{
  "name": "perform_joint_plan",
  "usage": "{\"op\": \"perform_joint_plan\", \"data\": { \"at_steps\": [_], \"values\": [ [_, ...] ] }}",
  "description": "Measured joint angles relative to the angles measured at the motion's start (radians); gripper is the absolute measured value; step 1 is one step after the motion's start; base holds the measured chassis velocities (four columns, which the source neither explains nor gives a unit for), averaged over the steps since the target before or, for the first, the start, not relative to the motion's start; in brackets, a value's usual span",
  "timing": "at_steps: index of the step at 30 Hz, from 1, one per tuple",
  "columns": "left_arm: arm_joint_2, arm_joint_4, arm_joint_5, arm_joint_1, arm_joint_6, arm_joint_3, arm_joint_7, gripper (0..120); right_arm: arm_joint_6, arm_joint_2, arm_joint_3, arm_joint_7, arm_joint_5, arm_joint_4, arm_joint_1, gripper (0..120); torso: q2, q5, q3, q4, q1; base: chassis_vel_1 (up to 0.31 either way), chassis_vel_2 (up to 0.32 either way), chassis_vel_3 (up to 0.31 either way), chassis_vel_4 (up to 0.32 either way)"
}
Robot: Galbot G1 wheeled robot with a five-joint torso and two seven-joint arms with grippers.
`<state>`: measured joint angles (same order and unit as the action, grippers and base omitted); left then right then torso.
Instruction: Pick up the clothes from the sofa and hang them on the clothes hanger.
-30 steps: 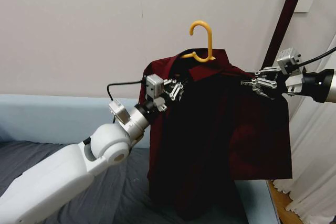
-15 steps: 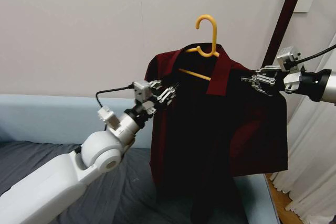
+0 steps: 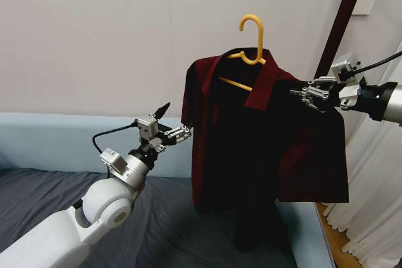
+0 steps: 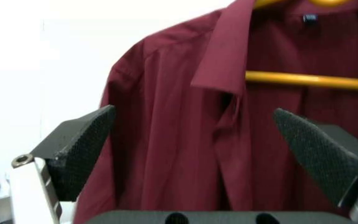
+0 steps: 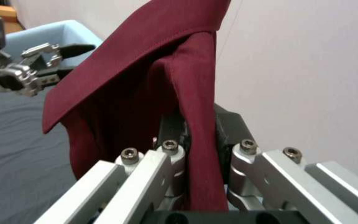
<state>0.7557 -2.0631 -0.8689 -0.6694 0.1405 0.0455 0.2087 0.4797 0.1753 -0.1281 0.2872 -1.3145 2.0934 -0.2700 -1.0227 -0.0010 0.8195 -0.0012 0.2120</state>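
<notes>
Pale wall (image 3: 94, 29), sofa (image 3: 44, 196), maroon shirt (image 3: 282, 149)

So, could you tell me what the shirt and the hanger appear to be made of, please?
The shirt: thin woven cloth, probably cotton or a blend, matte red; it drapes and folds where the right end effector pinches it. The hanger: probably moulded plastic, smooth yellow-orange with a slight sheen; coated metal can't be ruled out.

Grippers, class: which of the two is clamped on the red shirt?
The right gripper: its jaws are shut on the shoulder fabric of the shirt. The left gripper, beside the shirt, has its jaws open and holds nothing.
</notes>
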Motion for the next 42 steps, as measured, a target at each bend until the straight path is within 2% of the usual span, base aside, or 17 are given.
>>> {"op": "perform_joint_plan", "data": {
  "at_steps": [6, 8, 10, 11, 13, 16, 18, 21, 23, 25, 27, 30, 33, 37, 42],
  "values": [
    [0.029, 0.042, -0.058, 0.071, -0.003, 0.059, -0.035, 96, -0.002, 0.012, 0.001, -0.001, 0.010, 0.002, -0.011, 7, 0.000, 0.0005, 0.000, -0.0001, 0.000, 0.000, 0.000, 0.000, 0.000],
    [0.053, 0.065, -0.066, 0.103, -0.002, 0.094, -0.054, 86, -0.004, 0.017, 0.001, 0.000, 0.014, 0.000, -0.016, 7, 0.000, 0.0003, 0.000, 0.0000, 0.000, 0.000, 0.000, 0.000, 0.000],
    [0.065, 0.077, -0.066, 0.113, -0.001, 0.110, -0.056, 83, -0.005, 0.017, -0.001, 0.002, 0.015, -0.001, -0.020, 7, 0.000, 0.0003, 0.000, -0.0001, 0.000, 0.000, 0.000, 0.000, 0.000],
    [0.078, 0.092, -0.065, 0.127, 0.002, 0.128, -0.059, 76, -0.007, 0.017, -0.004, 0.005, 0.015, -0.002, -0.024, 7, 0.000, 0.0003, 0.000, -0.0001, 0.000, 0.000, 0.000, 0.000, 0.000],
    [0.086, 0.103, -0.064, 0.137, 0.006, 0.138, -0.061, 73, -0.008, 0.017, -0.006, 0.008, 0.015, -0.003, -0.025, 7, 0.000, 0.0004, 0.000, 0.0000, 0.000, 0.000, 0.000, 0.000, 0.000],
    [0.103, 0.133, -0.061, 0.169, 0.027, 0.158, -0.069, 57, -0.011, 0.016, -0.008, 0.015, 0.014, -0.002, -0.025, 7, 0.000, 0.0002, 0.000, 0.0000, 0.000, 0.000, 0.000, 0.000, 0.000],
    [0.106, 0.140, -0.061, 0.178, 0.032, 0.161, -0.071, 54, -0.012, 0.016, -0.008, 0.017, 0.014, -0.002, -0.025, 7, 0.000, 0.0003, 0.000, -0.0001, 0.000, 0.000, 0.000, 0.000, 0.000],
    [0.107, 0.152, -0.063, 0.197, 0.042, 0.164, -0.073, 39, -0.012, 0.017, -0.008, 0.023, 0.016, -0.001, -0.028, 7, 0.000, 0.0003, 0.000, 0.0000, 0.000, 0.000, 0.000, 0.000, 0.000],
    [0.107, 0.153, -0.064, 0.199, 0.045, 0.164, -0.074, 36, -0.012, 0.017, -0.008, 0.024, 0.018, -0.001, -0.030, 7, 0.000, 0.0003, 0.000, 0.0000, 0.000, 0.000, 0.000, 0.000, 0.000],
    [0.106, 0.153, -0.065, 0.201, 0.050, 0.163, -0.079, 25, -0.013, 0.019, -0.008, 0.025, 0.020, -0.002, -0.031, 7, 0.000, 0.0002, 0.000, 0.0001, 0.000, 0.000, 0.000, 0.000, 0.000],
    [0.105, 0.153, -0.065, 0.201, 0.054, 0.162, -0.084, 21, -0.013, 0.020, -0.008, 0.025, 0.022, -0.003, -0.031, 7, 0.000, 0.0002, 0.000, 0.0001, 0.000, 0.000, 0.000, 0.000, 0.000],
    [0.105, 0.148, -0.068, 0.202, 0.065, 0.160, -0.097, 6, -0.013, 0.023, -0.008, 0.026, 0.028, -0.004, -0.034, 7, 0.000, 0.0002, 0.000, 0.0001, 0.000, 0.000, 0.000, 0.000, 0.000],
    [0.106, 0.138, -0.078, 0.205, 0.071, 0.159, -0.105, 0, -0.015, 0.024, -0.008, 0.026, 0.035, -0.005, -0.039, 7, 0.000, 0.0002, 0.000, 0.0001, 0.000, 0.000, 0.000, 0.000, 0.000],
    [0.111, 0.111, -0.100, 0.222, 0.080, 0.157, -0.126, 0, -0.018, 0.025, -0.008, 0.027, 0.044, -0.008, -0.047, 7, 0.000, 0.0002, 0.000, 0.0001, 0.000, 0.000, 0.000, 0.000, 0.000],
    [0.125, 0.082, -0.115, 0.268, 0.081, 0.196, -0.148, 0, -0.018, 0.032, -0.004, 0.021, 0.049, 0.000, -0.058, 7, 0.000, 0.0003, 0.000, 0.0000, 0.000, 0.000, 0.000, 0.000, 0.000]
  ]
}}
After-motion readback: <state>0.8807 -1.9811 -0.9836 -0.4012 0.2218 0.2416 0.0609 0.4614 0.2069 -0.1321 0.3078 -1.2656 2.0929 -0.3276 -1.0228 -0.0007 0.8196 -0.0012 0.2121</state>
